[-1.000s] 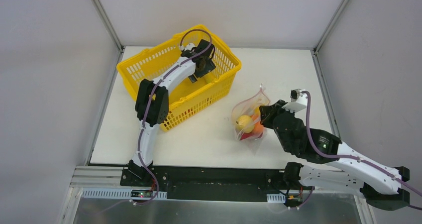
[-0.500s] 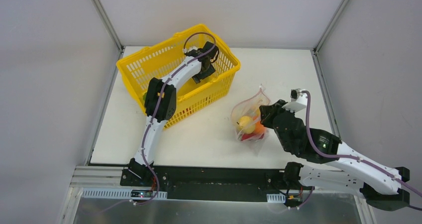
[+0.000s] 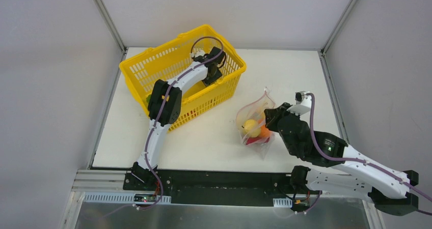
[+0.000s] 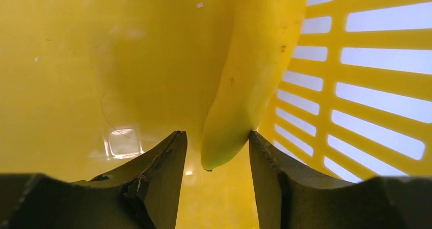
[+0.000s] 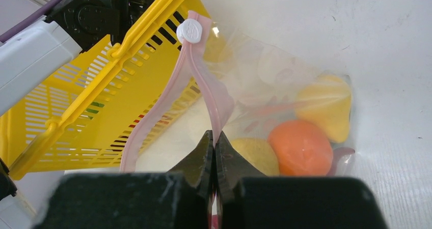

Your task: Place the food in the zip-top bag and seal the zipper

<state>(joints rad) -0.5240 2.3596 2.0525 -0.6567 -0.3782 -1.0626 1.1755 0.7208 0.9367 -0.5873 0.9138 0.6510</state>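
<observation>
A yellow banana (image 4: 254, 71) lies on the floor of the yellow basket (image 3: 147, 66), against its slotted wall. My left gripper (image 4: 218, 147) reaches down into the basket, open, its jaws either side of the banana's tip; the right finger touches it and the left stands apart. The zip-top bag (image 3: 252, 122) sits right of the basket with a lemon (image 5: 326, 107), an orange fruit (image 5: 300, 147) and another yellow piece (image 5: 254, 155) inside. My right gripper (image 5: 214, 137) is shut on the pink zipper (image 5: 204, 81) strip, holding the mouth up; the white slider (image 5: 189, 30) sits at its far end.
The basket's slotted wall (image 4: 356, 76) stands close on the right of my left fingers. Green (image 3: 148, 99) and red (image 3: 191, 112) pieces show through the basket's near wall. White enclosure walls ring the table (image 3: 285, 71).
My left arm has dropped deeper into the basket and its jaws have narrowed around the banana. The right arm and bag have hardly moved.
</observation>
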